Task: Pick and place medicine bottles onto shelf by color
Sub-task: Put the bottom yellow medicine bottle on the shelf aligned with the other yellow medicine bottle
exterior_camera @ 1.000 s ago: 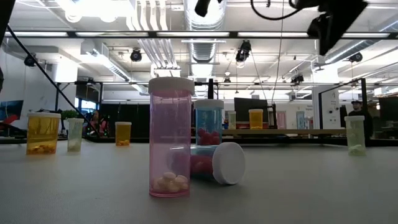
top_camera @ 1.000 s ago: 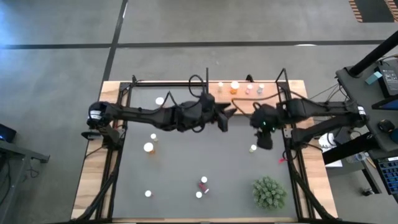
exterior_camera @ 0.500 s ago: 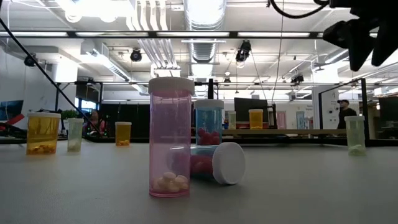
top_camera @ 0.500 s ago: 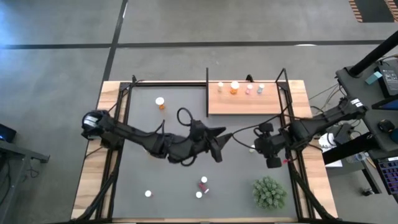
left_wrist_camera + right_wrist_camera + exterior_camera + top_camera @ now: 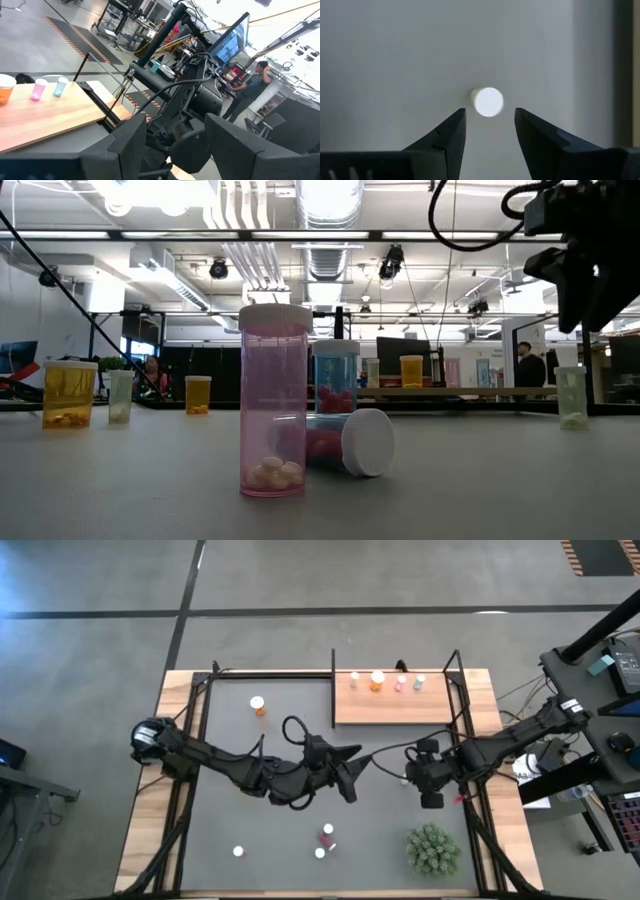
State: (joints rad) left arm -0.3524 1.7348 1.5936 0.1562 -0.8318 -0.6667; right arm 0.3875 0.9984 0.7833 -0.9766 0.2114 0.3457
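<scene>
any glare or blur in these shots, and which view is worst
Right wrist view is worst: the white bottle cap is blown out and soft-edged between the right claw fingers. Low view: ceiling lights flare at the top, and the pink bottle is sharp while the room behind is soft. High view: evenly lit, no glare on the shelf.

Four bottles (image 5: pixel 385 681) stand in a row on the shelf (image 5: pixel 390 706) at the mat's (image 5: pixel 250 830) far right corner.

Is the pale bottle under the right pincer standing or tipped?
Upright: the right wrist view looks straight down on the pale bottle's round white cap, and the low view shows it standing.
</scene>
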